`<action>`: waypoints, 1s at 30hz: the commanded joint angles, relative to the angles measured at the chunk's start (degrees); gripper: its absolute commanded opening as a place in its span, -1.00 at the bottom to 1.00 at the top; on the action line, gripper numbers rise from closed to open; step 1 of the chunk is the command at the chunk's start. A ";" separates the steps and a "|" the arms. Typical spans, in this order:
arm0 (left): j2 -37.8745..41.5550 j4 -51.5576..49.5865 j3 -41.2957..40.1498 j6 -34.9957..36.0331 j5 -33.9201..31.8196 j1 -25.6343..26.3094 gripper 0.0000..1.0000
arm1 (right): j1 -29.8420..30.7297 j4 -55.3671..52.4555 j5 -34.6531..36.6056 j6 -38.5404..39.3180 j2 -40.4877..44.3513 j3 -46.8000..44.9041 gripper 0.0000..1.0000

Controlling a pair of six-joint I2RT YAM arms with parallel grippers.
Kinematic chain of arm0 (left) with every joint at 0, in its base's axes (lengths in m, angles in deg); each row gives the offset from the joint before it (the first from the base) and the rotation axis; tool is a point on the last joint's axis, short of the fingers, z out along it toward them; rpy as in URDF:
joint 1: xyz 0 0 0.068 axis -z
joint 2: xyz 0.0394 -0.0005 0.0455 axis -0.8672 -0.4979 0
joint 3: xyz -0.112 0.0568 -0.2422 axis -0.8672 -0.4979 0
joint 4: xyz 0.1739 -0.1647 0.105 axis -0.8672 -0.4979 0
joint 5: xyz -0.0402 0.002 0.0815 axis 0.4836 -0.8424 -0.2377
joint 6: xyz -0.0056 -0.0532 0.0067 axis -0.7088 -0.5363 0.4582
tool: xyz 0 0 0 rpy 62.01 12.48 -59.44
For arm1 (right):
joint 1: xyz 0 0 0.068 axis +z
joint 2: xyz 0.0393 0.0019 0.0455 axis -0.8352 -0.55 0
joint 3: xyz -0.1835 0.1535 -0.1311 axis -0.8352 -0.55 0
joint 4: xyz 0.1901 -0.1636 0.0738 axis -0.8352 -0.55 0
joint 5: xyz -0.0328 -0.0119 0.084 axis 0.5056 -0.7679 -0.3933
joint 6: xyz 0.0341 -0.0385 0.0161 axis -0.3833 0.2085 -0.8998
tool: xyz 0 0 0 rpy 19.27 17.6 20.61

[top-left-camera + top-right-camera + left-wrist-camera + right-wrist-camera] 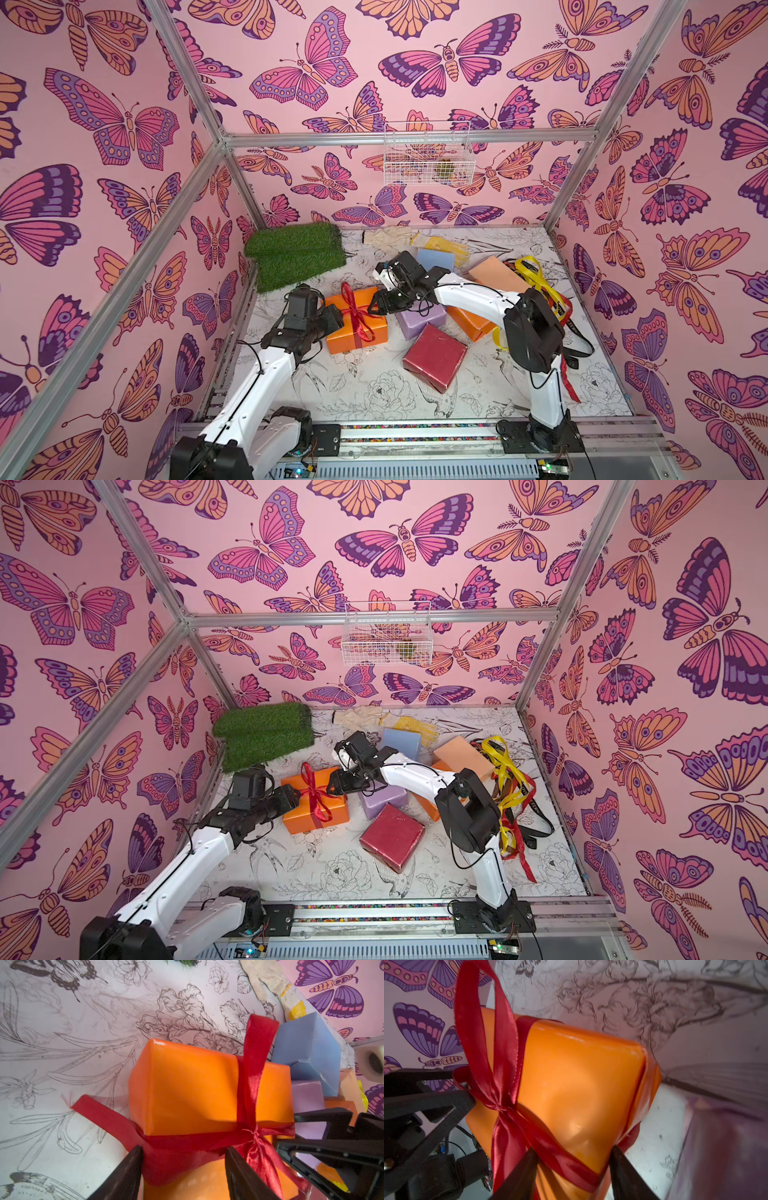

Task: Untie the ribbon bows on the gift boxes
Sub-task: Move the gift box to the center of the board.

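This is a robot test cell in a lab rather than a home: aluminium frame bars (409, 137) hold butterfly-printed wall panels (104, 124) around a flower-printed surface (374, 390), two arms are bolted to a front rail (415, 432), and bare electronics (249, 951) sit below.

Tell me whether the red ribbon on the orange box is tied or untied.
Tied: the red ribbon wraps the orange box, knotted with one loop standing.
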 commanded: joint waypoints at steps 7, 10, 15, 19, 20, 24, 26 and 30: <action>5.21 -7.34 -2.17 -6.10 -2.03 12.85 0.29 | 7.53 -0.58 2.06 -2.67 11.72 -11.81 0.13; 5.89 -9.68 -2.43 -6.63 -4.09 14.11 0.31 | 8.12 -4.85 5.84 -0.02 13.19 -11.61 0.14; 4.37 -12.43 -0.74 -6.58 -6.58 14.12 0.34 | 8.30 -21.04 22.34 8.47 16.97 -6.17 0.16; 2.85 -12.58 1.39 -3.86 -7.08 14.20 0.34 | 8.30 -23.92 23.55 16.39 20.54 -5.38 0.19; 2.49 -12.57 2.02 -2.98 -7.08 14.20 0.33 | 8.30 -23.66 22.56 18.18 21.09 -5.71 0.19; 2.58 -12.42 3.72 0.09 -4.68 14.20 0.34 | 8.29 -21.44 14.67 22.34 22.04 -6.68 0.01; 3.06 -12.25 4.26 2.13 -1.59 14.20 0.35 | 8.34 -19.94 8.11 23.64 21.88 -7.22 -0.07; 4.28 -12.32 5.23 3.89 5.69 14.29 0.37 | 9.86 -19.49 5.21 25.54 19.95 -7.42 -0.13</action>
